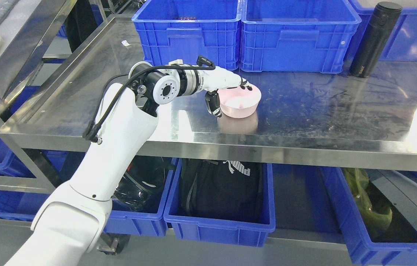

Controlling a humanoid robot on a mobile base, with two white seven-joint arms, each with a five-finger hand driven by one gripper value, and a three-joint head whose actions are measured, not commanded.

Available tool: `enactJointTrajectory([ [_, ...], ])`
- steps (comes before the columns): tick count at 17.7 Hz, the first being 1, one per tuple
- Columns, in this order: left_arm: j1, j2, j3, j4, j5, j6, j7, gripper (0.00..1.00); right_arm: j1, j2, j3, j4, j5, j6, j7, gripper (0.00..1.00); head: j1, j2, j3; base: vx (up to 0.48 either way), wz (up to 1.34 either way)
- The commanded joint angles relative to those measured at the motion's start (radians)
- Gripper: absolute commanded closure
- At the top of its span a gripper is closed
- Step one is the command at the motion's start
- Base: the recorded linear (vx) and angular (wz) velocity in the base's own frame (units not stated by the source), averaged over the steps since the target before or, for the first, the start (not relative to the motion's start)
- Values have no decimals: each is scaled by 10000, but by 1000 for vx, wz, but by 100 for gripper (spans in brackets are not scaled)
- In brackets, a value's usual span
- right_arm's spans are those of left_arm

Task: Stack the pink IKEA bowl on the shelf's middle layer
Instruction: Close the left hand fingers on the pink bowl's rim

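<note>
Gripping step: left hand (227, 90) is at the round pink plastic bowl's rim, fingers still open, bowl sitting on the steel shelf (304, 107). Next move probably calls for lifting and stacking.

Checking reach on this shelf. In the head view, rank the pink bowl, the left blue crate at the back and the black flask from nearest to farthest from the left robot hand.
1. Pink bowl: its rim is right at the left robot hand.
2. Left blue crate: just behind the hand.
3. Black flask: far right, at the back.
</note>
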Motion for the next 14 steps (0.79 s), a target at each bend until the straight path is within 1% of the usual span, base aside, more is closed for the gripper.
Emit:
enactJointTrajectory([
  [1,-195,-1042,-382,1776,-451,-46,-43,20,0,-175,31,-175,-11,4,7,0,0,0,0,0,0],
  [5,-256,-1011,-336,1976,-805,-46,-58,21,0,-175,46,-175,4,4,7,0,0,0,0,0,0],
  [9,-868,-889,-366,1976,-1095,-30,-73,21,0,-175,46,-175,4,4,7,0,0,0,0,0,0],
  [14,-716,-736,-366,2160,-1143,-46,-73,21,0,-175,46,-175,4,4,7,0,0,0,0,0,0],
])
